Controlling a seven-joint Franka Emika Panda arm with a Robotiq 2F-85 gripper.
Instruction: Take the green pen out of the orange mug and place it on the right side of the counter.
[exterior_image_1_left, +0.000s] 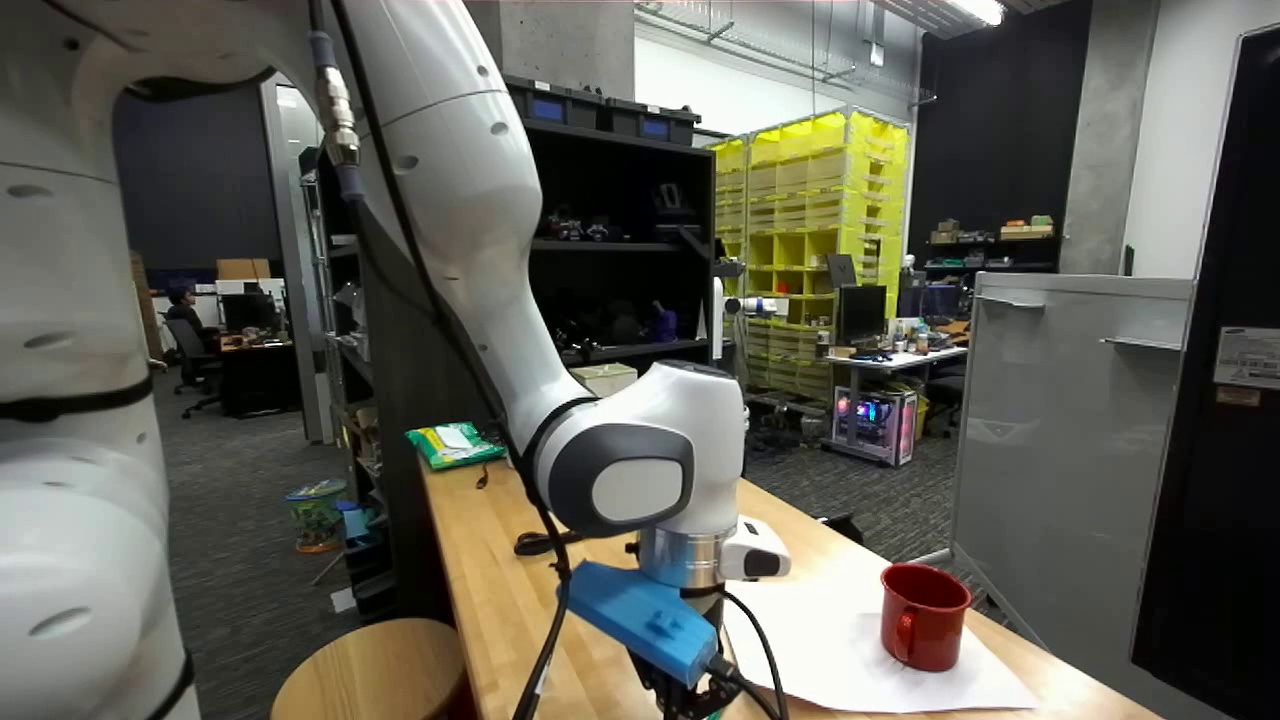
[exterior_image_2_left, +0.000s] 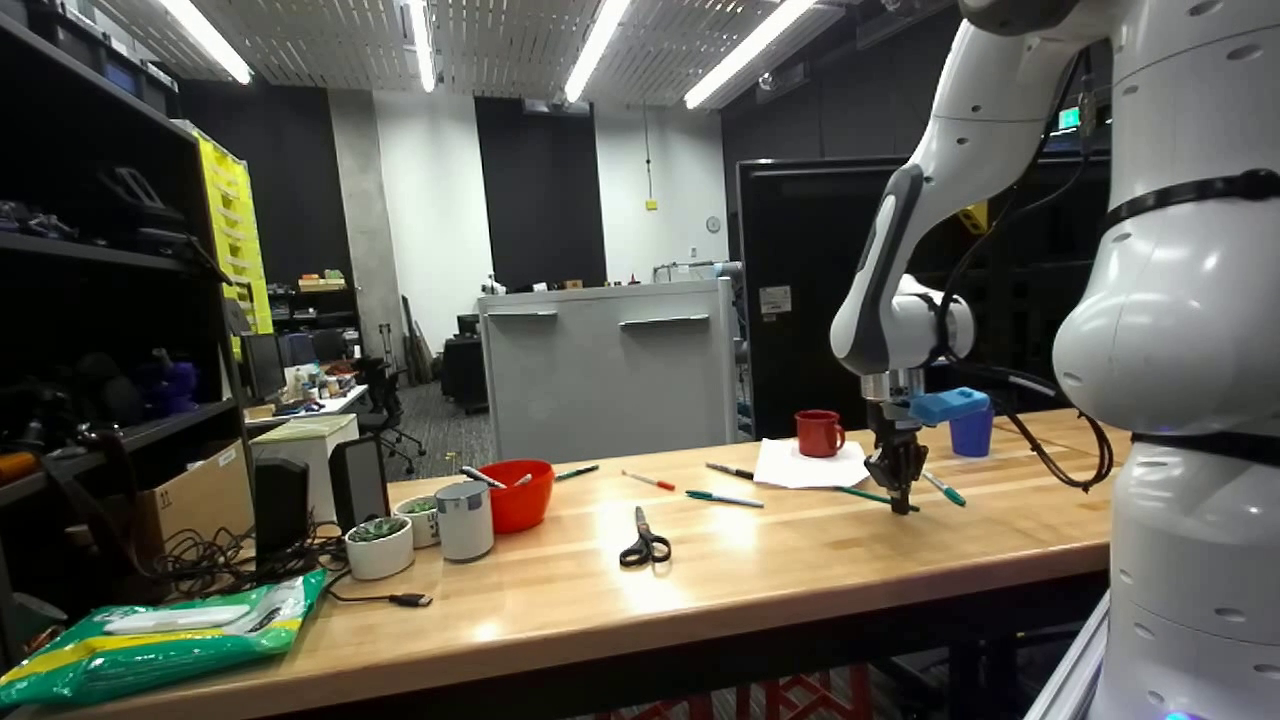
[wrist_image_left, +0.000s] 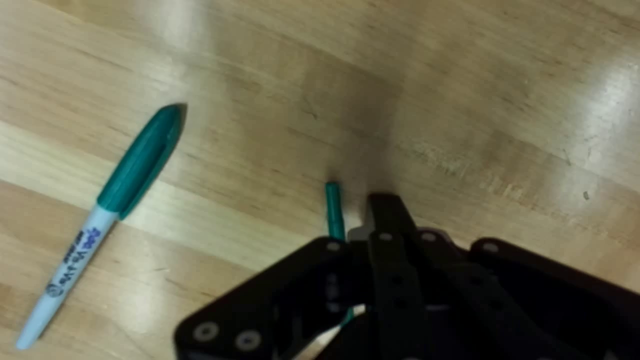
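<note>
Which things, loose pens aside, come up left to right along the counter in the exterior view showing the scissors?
Green packet, front plant pot, gray cup, orange mug, scissors, red mug, gripper, blue cup.

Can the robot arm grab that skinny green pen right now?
Probably not this second: the claw is shut, and in the wrist view the skinny green pen lies beside it on the counter, not in its grip. If the claw opened and shifted over, it could likely grab it.

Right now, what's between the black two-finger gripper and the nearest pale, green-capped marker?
A slim green pen, close beside the gripper, then light-wood counter: the wrist view shows it.
</note>
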